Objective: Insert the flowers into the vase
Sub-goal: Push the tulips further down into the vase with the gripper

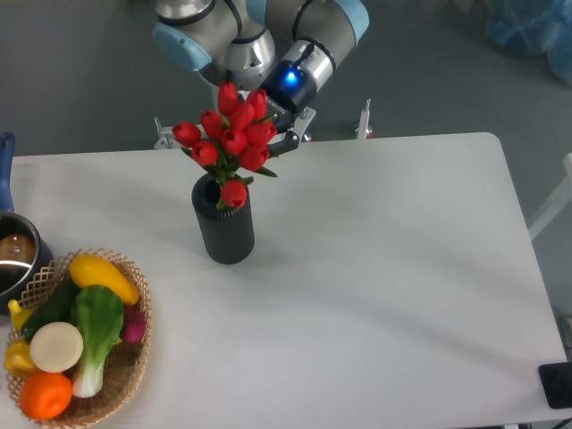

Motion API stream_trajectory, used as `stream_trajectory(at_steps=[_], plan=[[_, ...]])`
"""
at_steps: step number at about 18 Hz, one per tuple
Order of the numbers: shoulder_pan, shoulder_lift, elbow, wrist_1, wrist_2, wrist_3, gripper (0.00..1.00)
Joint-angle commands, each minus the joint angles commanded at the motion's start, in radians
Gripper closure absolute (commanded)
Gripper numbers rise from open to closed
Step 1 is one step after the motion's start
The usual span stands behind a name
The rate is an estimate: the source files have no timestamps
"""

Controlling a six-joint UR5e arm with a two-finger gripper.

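The flowers [234, 134], a bunch of red tulips with green leaves, stand upright over the vase [225, 234]. Their stems reach down into its round top, and the lowest bloom sits at the rim. The vase is a matte black ribbed cylinder, upright on the white table left of centre. My gripper [279, 136] comes in from the back right, just behind the blooms. It is shut on the flowers, and the blooms hide most of its fingers.
A wicker basket [132, 353] of colourful vegetables sits at the front left corner. A dark metal pot [12, 261] with a blue handle is at the left edge. Metal clamps [365, 121] stick up at the table's back edge. A black object [556, 384] lies at the front right corner.
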Motion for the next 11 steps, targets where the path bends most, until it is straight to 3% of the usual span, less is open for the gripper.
stream_trajectory(at_steps=[2, 4, 7, 11], plan=[[-0.002, -0.008, 0.002, 0.000, 0.000, 0.000, 0.47], [-0.002, -0.006, -0.003, 0.000, 0.000, -0.002, 0.40], [0.000, -0.002, -0.009, 0.000, 0.000, -0.002, 0.01], [0.002, 0.008, -0.009, 0.000, 0.003, -0.002, 0.00]])
